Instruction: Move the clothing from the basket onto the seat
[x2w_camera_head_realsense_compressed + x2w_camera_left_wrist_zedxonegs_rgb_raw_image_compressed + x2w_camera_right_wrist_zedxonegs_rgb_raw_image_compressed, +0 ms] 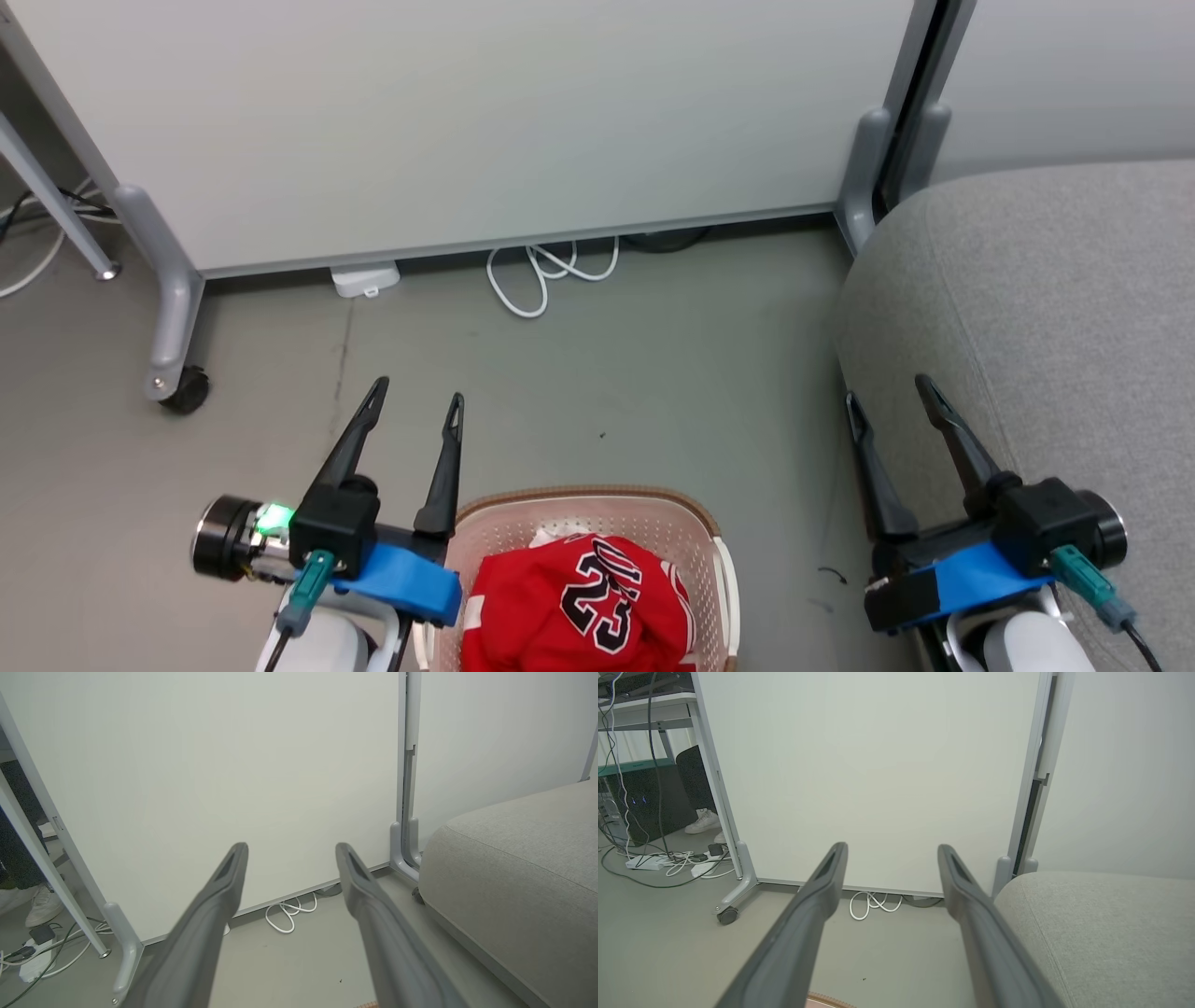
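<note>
Clothing (579, 597) in basket (579, 492), lower centre. Left gripper (418, 389), right gripper (886, 387): fingers spread, empty. Advice: lower one onto fabric heap, clear of rim; seat (1055, 308) at right.

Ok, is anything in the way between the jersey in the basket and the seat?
Nothing visible. The jersey lies uncovered on top in the basket, and just floor separates the basket from the seat on the robot's right. The left gripper and right gripper are both open, holding nothing.
</note>
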Controlling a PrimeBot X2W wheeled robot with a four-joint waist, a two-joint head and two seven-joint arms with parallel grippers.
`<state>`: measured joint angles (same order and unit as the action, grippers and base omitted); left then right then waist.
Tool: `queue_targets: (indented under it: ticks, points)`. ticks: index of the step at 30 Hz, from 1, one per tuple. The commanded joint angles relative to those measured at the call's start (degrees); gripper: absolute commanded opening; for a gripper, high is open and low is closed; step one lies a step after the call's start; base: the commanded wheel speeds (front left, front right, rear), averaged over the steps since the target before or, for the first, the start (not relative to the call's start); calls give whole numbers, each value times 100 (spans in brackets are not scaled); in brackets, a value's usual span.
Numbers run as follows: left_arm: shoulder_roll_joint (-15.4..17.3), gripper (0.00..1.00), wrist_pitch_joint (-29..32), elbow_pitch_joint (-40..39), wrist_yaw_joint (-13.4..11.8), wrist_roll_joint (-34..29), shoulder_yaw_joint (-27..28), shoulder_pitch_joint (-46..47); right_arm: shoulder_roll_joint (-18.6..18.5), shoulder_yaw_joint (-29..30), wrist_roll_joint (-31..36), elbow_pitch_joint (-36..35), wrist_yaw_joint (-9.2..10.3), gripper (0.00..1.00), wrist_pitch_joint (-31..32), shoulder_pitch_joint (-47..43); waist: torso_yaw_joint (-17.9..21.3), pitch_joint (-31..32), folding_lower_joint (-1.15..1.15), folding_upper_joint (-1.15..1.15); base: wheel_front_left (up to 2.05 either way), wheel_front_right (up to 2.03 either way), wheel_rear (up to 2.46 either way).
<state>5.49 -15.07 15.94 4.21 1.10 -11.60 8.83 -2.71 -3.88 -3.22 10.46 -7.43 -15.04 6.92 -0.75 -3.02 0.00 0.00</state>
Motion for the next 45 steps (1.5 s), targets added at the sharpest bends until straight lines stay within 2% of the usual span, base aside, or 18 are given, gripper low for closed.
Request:
queue_targets:
  ticks: [1,9,17,30,45]
  points:
    - [77,100,-16,128,86,-51,-77,242,-32,-18,20,-51,-11,100,-22,148,75,-173,0,0,0,0,0]
    - [204,100,-16,831,288,-66,-572,1035,-31,-60,129,-200,-8,100,-22,599,253,-839,0,0,0,0,0]
    - [341,100,-17,1620,334,-74,-1172,1747,-29,-108,208,-323,-7,100,-22,1056,459,-1542,0,0,0,0,0]
    - [681,100,-16,3262,325,357,-2798,3057,-27,-198,237,-535,-7,100,-21,1650,727,-2711,0,0,0,0,0]
    - [844,100,2,4939,325,1029,-4851,4275,-27,-247,324,-777,-7,100,-22,2134,985,-3863,0,0,0,0,0]
